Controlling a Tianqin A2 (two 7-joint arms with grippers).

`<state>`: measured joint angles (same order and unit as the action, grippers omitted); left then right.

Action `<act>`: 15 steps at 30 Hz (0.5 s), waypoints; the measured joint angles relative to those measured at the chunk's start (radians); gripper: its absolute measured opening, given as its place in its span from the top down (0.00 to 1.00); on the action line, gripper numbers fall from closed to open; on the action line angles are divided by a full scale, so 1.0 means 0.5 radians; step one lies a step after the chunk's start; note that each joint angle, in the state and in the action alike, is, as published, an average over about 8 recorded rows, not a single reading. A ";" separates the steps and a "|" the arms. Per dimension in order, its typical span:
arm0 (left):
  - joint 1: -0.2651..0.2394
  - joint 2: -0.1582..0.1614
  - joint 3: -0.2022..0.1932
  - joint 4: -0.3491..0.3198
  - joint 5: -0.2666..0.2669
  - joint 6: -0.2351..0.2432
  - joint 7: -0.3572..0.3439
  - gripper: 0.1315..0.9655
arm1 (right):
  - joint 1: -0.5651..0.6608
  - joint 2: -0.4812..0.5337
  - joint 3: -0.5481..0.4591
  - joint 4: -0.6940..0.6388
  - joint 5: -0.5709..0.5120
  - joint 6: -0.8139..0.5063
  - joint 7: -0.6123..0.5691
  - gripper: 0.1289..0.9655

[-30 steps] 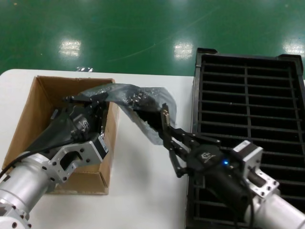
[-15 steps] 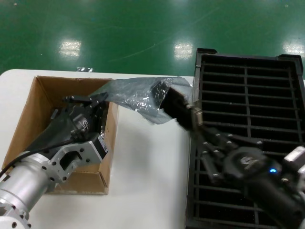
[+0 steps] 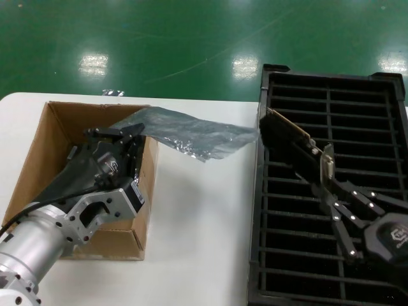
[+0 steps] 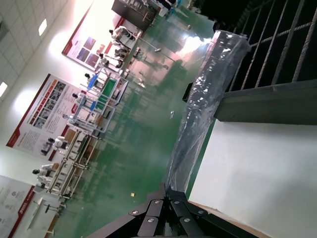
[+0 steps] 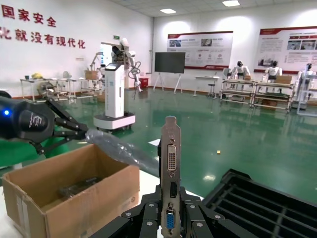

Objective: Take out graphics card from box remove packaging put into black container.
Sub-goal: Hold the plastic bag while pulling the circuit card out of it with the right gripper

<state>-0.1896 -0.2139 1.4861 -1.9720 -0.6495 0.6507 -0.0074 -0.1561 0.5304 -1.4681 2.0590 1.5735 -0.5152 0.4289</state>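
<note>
My right gripper (image 3: 336, 195) is shut on the silver bracket end of the graphics card (image 3: 293, 141) and holds the card tilted above the black container (image 3: 357, 115), clear of the packaging. In the right wrist view the bracket (image 5: 171, 163) stands upright between the fingers of the right gripper (image 5: 171, 210), blue port low. My left gripper (image 3: 124, 136) is shut on one end of the empty packaging (image 3: 191, 134) over the right wall of the box (image 3: 44, 146). The packaging (image 4: 208, 99) stretches from the left gripper (image 4: 171, 191) toward the container (image 4: 267, 101).
The white table (image 3: 197, 242) lies between the box and the container. The right wrist view shows the box (image 5: 94, 198) with a dark item inside, the left gripper (image 5: 67, 130) and the container (image 5: 262, 203). Green floor lies beyond the table.
My right gripper drew the card out of the packaging and carried it right, over the black container. The packaging now hangs flat and empty from the unmoved left gripper.
</note>
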 joint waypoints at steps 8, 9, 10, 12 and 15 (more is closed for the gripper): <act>0.000 0.000 0.000 0.000 0.000 0.000 0.000 0.99 | -0.062 -0.002 0.029 0.001 0.075 0.024 -0.098 0.93; 0.000 0.000 0.000 0.000 0.000 0.000 0.000 0.99 | -0.063 -0.002 0.029 0.001 0.075 0.025 -0.098 0.93; 0.000 0.000 0.000 0.000 0.000 0.000 0.000 0.99 | -0.063 -0.002 0.029 0.001 0.076 0.025 -0.098 0.93; 0.000 0.000 0.000 0.000 0.000 0.000 0.000 0.99 | -0.063 -0.002 0.029 0.001 0.076 0.025 -0.098 0.93; 0.000 0.000 0.000 0.000 0.000 0.000 0.001 0.99 | -0.062 -0.002 0.028 0.001 0.074 0.024 -0.098 0.93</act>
<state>-0.1896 -0.2139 1.4861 -1.9720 -0.6495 0.6507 -0.0071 -0.1872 0.5295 -1.4540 2.0593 1.6105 -0.5030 0.3800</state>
